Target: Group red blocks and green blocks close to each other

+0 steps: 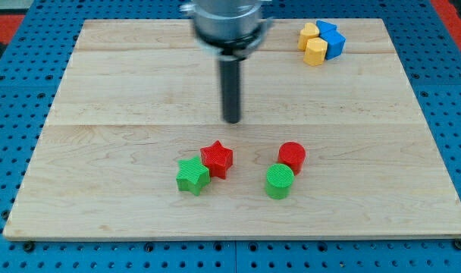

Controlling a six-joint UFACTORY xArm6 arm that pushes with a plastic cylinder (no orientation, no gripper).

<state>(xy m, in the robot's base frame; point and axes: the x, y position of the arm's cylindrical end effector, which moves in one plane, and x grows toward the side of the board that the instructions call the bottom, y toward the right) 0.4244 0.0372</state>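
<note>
My tip [232, 120] rests on the wooden worktop [101, 152], apart from every block and toward the view's top from the red star [217, 158]; the arm carries no pincer, so nothing is held. The green star [192, 175] touches the red star at its lower left, while the red cylinder [292, 156] stands well to the star's right with the green cylinder [280, 181] touching it just below. None of these squat blocks shows a long axis or any writing, and the yellow blocks [313, 44] and blue blocks [333, 39] cluster far up and right of the red star.
</note>
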